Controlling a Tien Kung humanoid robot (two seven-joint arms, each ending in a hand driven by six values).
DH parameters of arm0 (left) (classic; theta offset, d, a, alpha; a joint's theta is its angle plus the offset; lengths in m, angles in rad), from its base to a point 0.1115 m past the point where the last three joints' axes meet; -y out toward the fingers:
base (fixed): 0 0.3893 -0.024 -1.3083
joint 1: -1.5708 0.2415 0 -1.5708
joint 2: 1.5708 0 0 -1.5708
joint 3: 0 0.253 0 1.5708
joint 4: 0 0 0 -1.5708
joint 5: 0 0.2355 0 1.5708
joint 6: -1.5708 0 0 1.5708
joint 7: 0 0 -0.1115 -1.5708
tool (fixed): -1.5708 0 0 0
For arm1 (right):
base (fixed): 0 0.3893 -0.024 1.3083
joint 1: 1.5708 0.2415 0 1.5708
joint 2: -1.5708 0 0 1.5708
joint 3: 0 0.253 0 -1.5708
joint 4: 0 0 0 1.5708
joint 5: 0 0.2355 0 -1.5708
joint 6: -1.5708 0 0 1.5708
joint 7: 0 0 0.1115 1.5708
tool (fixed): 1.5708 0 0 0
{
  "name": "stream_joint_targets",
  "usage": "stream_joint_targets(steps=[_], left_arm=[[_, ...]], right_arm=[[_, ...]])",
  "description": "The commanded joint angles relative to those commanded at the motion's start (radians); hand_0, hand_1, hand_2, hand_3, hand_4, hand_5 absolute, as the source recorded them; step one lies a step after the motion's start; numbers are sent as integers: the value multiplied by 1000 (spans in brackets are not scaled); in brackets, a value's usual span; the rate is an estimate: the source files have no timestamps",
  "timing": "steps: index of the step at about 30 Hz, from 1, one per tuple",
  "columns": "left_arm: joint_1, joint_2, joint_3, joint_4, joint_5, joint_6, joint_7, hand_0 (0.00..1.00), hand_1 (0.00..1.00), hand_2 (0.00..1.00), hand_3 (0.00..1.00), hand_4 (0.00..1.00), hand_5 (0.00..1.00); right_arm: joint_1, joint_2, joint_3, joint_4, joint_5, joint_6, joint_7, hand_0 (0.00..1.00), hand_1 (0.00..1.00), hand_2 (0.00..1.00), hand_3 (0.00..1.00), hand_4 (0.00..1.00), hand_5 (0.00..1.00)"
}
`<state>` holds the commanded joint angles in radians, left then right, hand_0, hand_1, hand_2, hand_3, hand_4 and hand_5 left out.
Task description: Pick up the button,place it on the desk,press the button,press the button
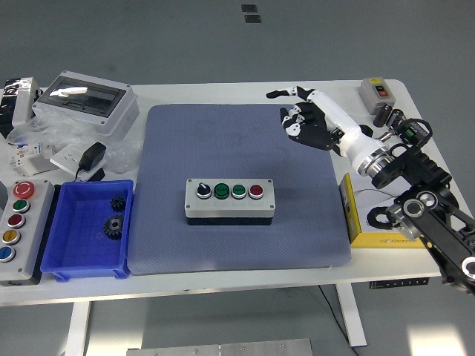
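black right arm raised over mat's far right corner | right hand (303, 119) curled, index extended, empty | button box (229, 201) untouched

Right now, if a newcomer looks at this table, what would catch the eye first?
Probably the grey button box with its black knob, two green buttons and one red, alone in the middle of the blue mat. Next, the right hand raised over the mat's far right corner, index finger pointing left.
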<state>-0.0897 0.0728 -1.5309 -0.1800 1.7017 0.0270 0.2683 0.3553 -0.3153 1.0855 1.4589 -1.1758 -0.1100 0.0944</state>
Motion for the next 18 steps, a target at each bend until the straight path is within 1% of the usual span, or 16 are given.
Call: stream_joint_targets(steps=[2,4,5,7,10,11,16,17,18], left_arm=[[3,1,-5,0,4,1,-2,616,509,515,590,627,137],[6,2,-9,0,8,2,-2,616,509,515,590,627,137],[8,3,-10,0,10,2,-3,616,509,515,590,627,138],[10,4,-12,0,15,2,-4,616,509,515,590,627,138],[11,5,-12,0,17,2,-8,616,509,515,590,627,138],[11,5,-13,0,18,1,-8,616,510,515,590,627,139],[11,11,-17,0,28,1,-13,616,510,515,590,627,139],[10,13,-18,0,30,0,-13,616,510,521,591,628,145],[10,15,-19,0,31,0,-14,616,510,521,591,628,145]], right_arm=[[-47,43,48,-41,56,-65,75,12,149,255,733,278,101],[-85,65,81,-60,100,-116,136,12,149,255,733,278,101],[-103,73,92,-66,120,-139,164,141,320,463,722,521,240],[-129,82,107,-75,153,-172,212,141,320,463,722,521,240],[-150,87,121,-83,184,-174,252,141,320,463,722,521,240],[-154,87,124,-85,191,-171,255,392,539,579,657,636,380],[-175,83,145,-78,212,-148,261,392,539,579,657,636,380],[-179,82,148,-76,214,-145,262,511,613,628,654,648,422],[-184,81,151,-72,215,-143,263,511,613,628,654,648,422]])
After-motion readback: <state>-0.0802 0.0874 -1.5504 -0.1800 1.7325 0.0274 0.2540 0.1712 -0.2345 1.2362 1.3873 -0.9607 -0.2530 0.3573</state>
